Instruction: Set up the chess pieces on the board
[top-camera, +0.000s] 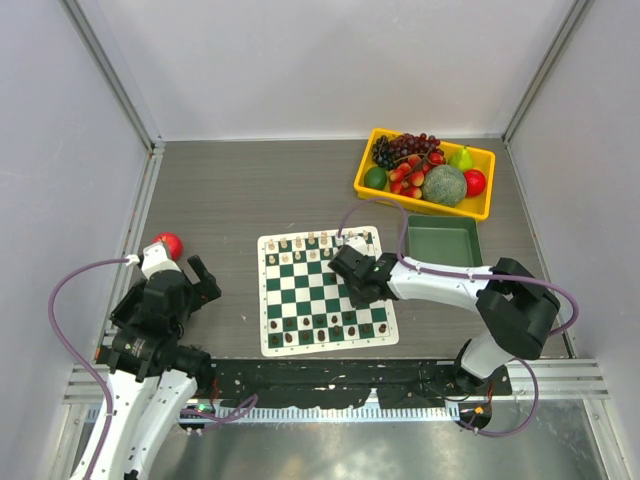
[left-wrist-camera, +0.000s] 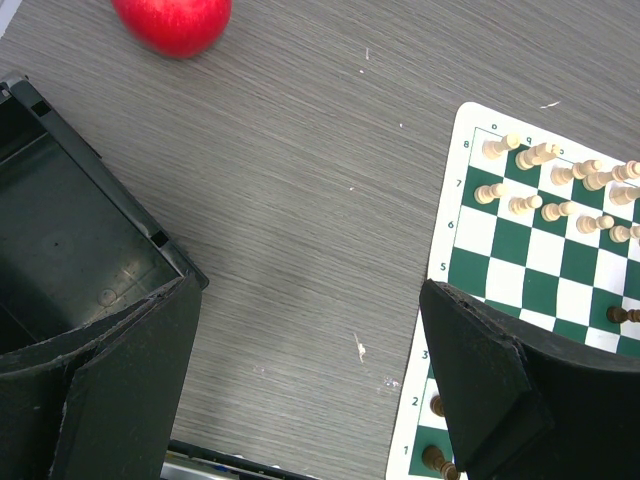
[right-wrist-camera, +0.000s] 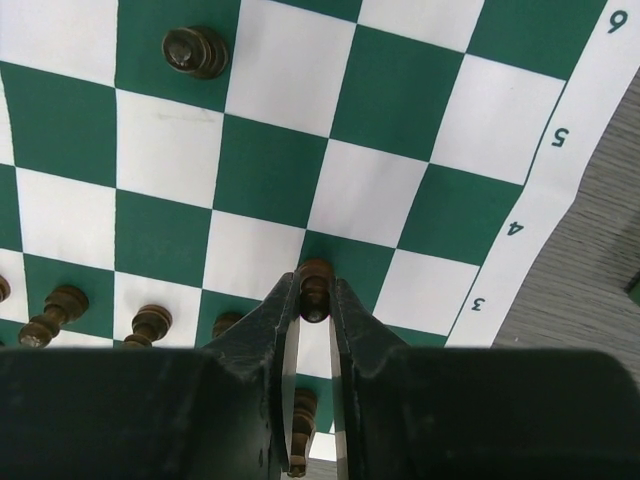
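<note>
The green and white board (top-camera: 300, 290) lies mid-table. Cream pieces (top-camera: 310, 240) stand in its two far rows; they also show in the left wrist view (left-wrist-camera: 545, 195). Dark pieces (top-camera: 310, 332) stand along its near rows. My right gripper (top-camera: 362, 282) is over the board's right half. In the right wrist view it (right-wrist-camera: 315, 295) is shut on a dark pawn (right-wrist-camera: 315, 287) above a green square. Another dark pawn (right-wrist-camera: 195, 52) stands alone further up the board. My left gripper (top-camera: 195, 285) is open and empty over bare table, left of the board (left-wrist-camera: 525, 270).
A red apple (top-camera: 168, 244) lies by the left arm, also in the left wrist view (left-wrist-camera: 175, 22). A plain green bin (top-camera: 443, 242) sits right of the board. A yellow tray (top-camera: 480, 205) of fruit stands at the back right.
</note>
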